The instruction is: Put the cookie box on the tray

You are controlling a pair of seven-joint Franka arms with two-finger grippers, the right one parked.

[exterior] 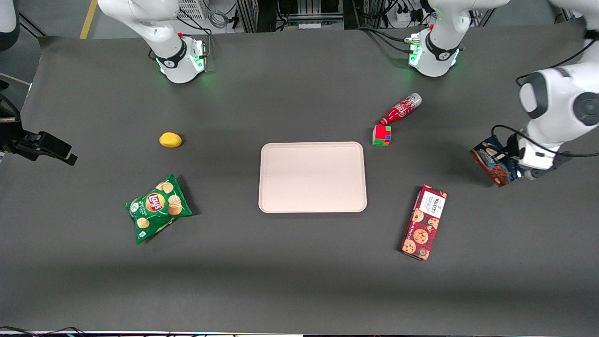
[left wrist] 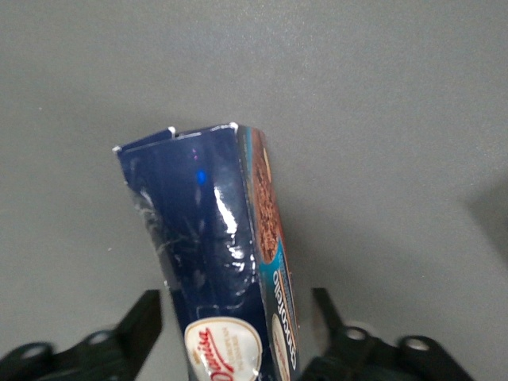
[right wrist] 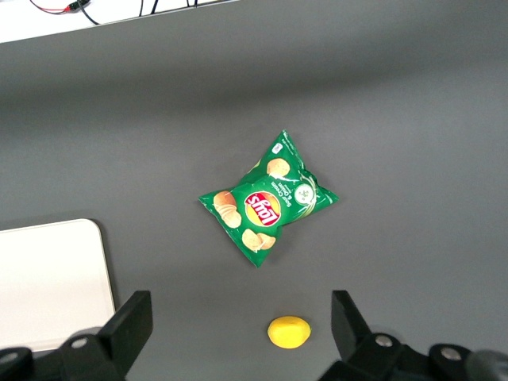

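The cookie box [exterior: 491, 161], dark navy with a chocolate cookie picture, hangs tilted just above the table toward the working arm's end. My gripper [exterior: 514, 166] is shut on it. In the left wrist view the cookie box [left wrist: 206, 214] shows its glossy blue side and round white logo between the gripper [left wrist: 236, 309] fingers, with bare grey table under it. The pale pinkish tray [exterior: 266, 178] lies flat and bare at the table's middle, well away from the box toward the parked arm's end. An edge of the tray [right wrist: 48, 278] shows in the right wrist view.
A long red cookie box [exterior: 423, 222] lies between the tray and the held box, nearer the front camera. A coloured cube [exterior: 382, 135] and a red bottle [exterior: 400, 109] lie beside the tray's corner. A green chips bag [exterior: 158, 207] and a lemon [exterior: 170, 140] lie toward the parked arm's end.
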